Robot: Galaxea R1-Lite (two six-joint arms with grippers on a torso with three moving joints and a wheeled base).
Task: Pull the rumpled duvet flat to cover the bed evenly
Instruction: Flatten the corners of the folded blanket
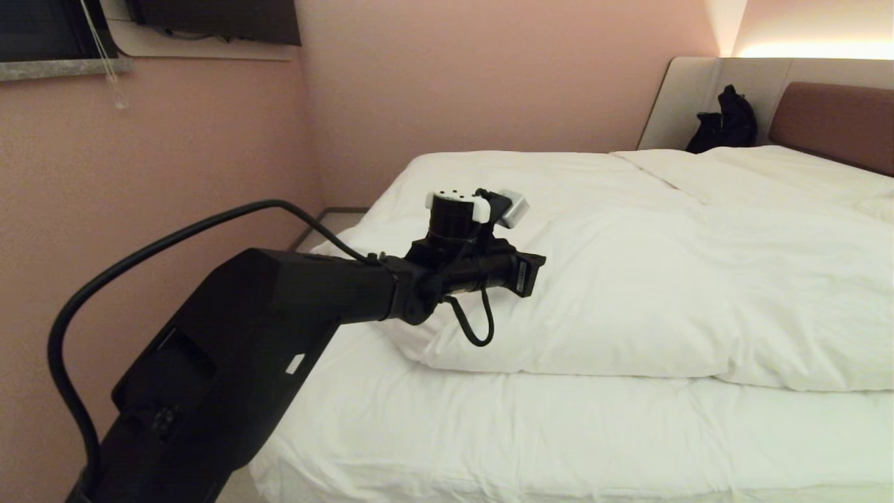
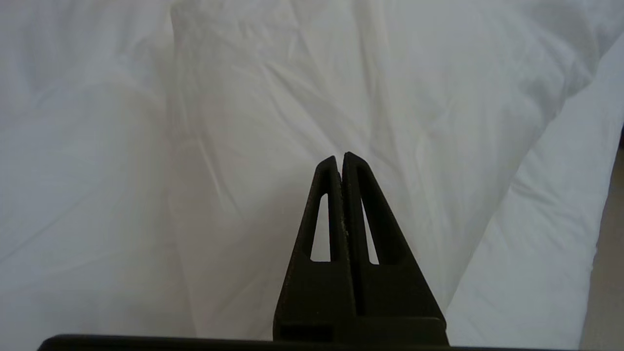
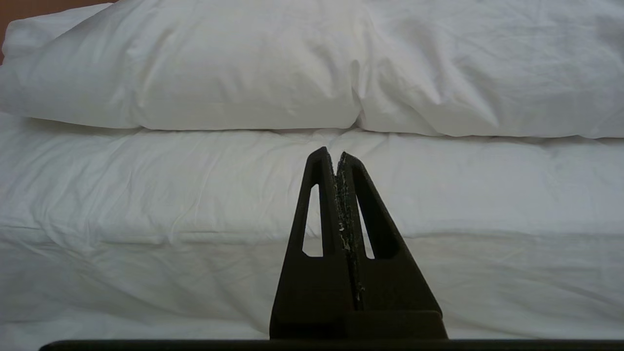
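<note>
The puffy white duvet (image 1: 628, 293) lies rumpled toward the far side of the bed (image 1: 489, 433). Its thick near edge stops short and leaves a wide strip of bare mattress sheet in front. My left arm (image 1: 279, 314) reaches over the duvet's left corner. In the left wrist view, my left gripper (image 2: 340, 157) is shut with nothing between its fingers, and it hovers just over the wrinkled duvet (image 2: 243, 146). My right gripper (image 3: 337, 153) is shut and empty. It points at the side of the mattress (image 3: 195, 195), below the duvet's edge (image 3: 243, 73).
A reddish-brown headboard (image 1: 831, 122) stands at the far right, with a black bag (image 1: 726, 122) beside it. Pink walls close in on the left and behind. A narrow strip of floor (image 1: 335, 223) runs between the wall and the bed's left side.
</note>
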